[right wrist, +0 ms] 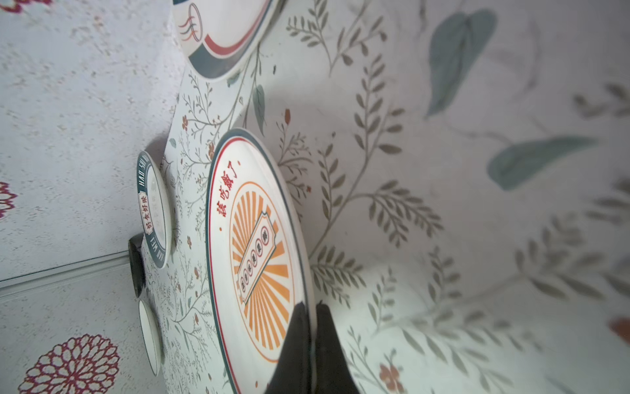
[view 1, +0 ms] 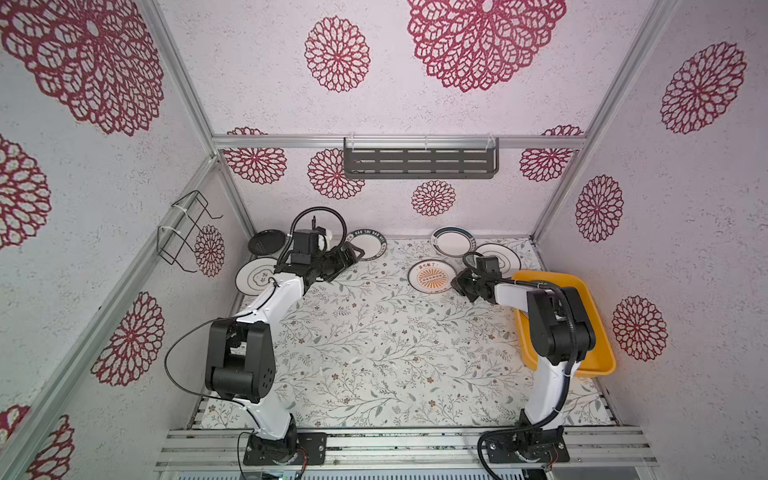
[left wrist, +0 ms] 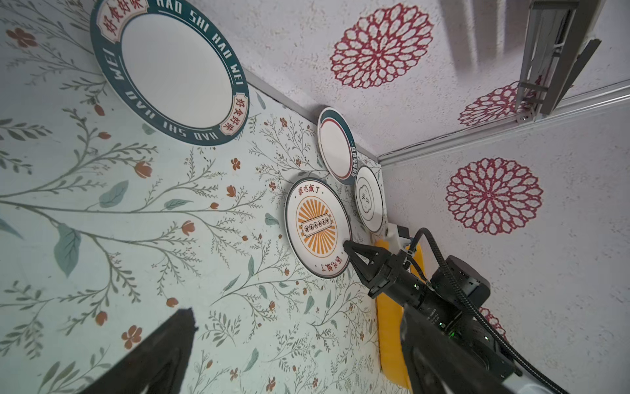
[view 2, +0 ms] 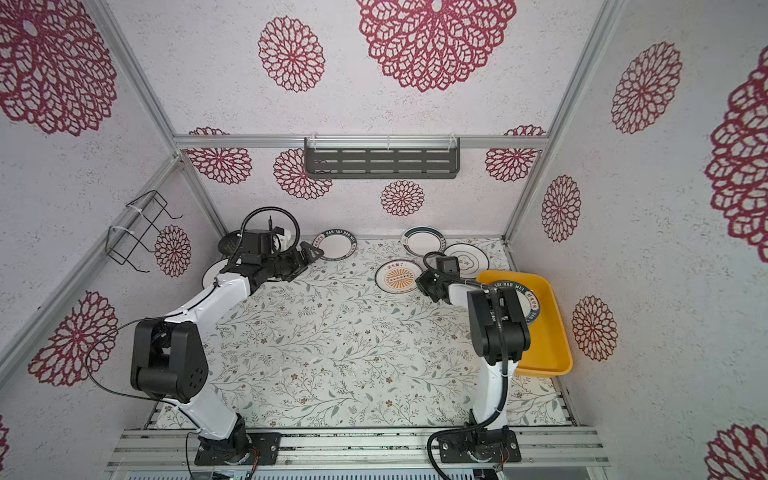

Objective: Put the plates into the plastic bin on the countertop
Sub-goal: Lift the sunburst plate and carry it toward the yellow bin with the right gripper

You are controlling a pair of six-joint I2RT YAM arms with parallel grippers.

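Note:
My right gripper (right wrist: 312, 308) is shut on the rim of a white plate with an orange sunburst centre (view 1: 431, 277), which sits on the countertop (view 1: 374, 340) left of the yellow plastic bin (view 1: 598, 332). A teal lettered plate (view 2: 531, 308) lies in the bin, partly behind the right arm. My left gripper (view 1: 353, 251) stands open and holds nothing, beside another lettered plate (view 1: 368, 245) at the back. A black plate (view 1: 266, 242) and a line-motif plate (view 1: 251, 277) lie at the back left. A teal-rimmed plate (view 1: 452, 241) and a line-motif plate (view 1: 500, 254) lie at the back right.
A dark grey slotted shelf (view 1: 419, 163) hangs on the back wall. A black wire rack (view 1: 187, 232) is fixed to the left wall. Aluminium rails (view 1: 395, 449) carry both arm bases along the front edge.

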